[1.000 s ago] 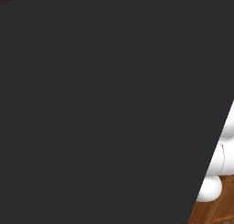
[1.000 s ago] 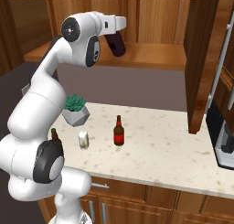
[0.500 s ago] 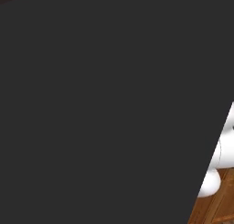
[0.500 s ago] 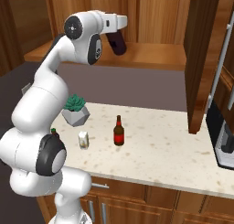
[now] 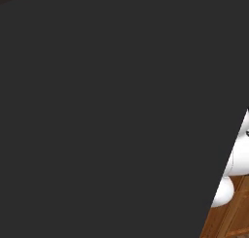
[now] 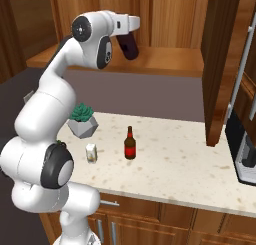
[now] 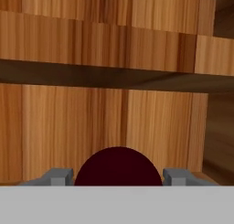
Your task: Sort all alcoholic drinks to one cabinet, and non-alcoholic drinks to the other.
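Claw: the gripper (image 6: 131, 39) sits in the upper middle of the right base view, at the mouth of the open upper cabinet (image 6: 165, 59); its jaws are closed on the dark purple bottle (image 6: 129, 46), which hangs tilted below the hand, above the cabinet's shelf.
Hand view: the bottle's (image 7: 118, 166) rounded dark top fills the bottom centre, with a grey finger (image 7: 57, 177) on either side of it, the gripper (image 7: 118, 176) clasped around it; wooden cabinet back (image 7: 114, 127) and a shelf edge lie straight ahead.
Beer bottle: one brown beer bottle (image 6: 130, 144) stands upright on the speckled counter (image 6: 190, 169), centre of the right base view.
Second bottle: cannot tell clearly; a dark neck tip (image 6: 58, 143) peeks out beside the arm's lower joint at the left.
Carton: the small white carton (image 6: 91, 153) stands upright just left of the beer bottle, apart from it.
Plant: a potted green plant (image 6: 82, 120) sits behind the carton, nearer the wall.
Cabinet door: the open door (image 6: 220, 64) hangs at upper right.
Left base view: a dark flat panel (image 5: 107, 110) covers most of the frame.
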Robot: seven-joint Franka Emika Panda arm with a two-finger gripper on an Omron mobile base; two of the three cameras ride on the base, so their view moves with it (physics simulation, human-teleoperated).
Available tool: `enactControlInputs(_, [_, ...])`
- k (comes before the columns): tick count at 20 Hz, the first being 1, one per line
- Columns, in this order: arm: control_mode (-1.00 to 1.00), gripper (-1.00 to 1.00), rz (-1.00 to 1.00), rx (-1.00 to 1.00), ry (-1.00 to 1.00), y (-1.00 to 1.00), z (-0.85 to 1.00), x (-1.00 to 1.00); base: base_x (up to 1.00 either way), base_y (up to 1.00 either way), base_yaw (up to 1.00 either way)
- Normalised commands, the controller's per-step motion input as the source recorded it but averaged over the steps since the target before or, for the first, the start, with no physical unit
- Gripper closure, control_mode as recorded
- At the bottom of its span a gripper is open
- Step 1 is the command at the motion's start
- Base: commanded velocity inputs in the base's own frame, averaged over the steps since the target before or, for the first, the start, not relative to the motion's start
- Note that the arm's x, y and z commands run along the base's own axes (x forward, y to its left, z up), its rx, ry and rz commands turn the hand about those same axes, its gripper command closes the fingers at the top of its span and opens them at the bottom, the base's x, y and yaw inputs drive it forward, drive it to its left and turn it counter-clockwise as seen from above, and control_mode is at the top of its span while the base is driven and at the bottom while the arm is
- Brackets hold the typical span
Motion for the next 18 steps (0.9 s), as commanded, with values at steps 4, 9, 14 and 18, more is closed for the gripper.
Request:
enactControlInputs(4, [-1.00,-1.00,0.00,0.00,0.00,0.00,-0.05,0.06,0.00,0.00,0.00])
enactControlInputs(9, [-1.00,-1.00,0.00,0.00,-0.02,-0.06,-0.01,0.03,0.00,0.00,0.00])
enactControlInputs(14, [-1.00,-1.00,0.00,0.00,-0.03,-0.04,0.00,0.11,0.00,0.00,0.00])
enactControlInputs(18, [-1.00,-1.00,0.00,0.00,-0.02,0.00,0.00,0.17,0.00,0.00,0.00])
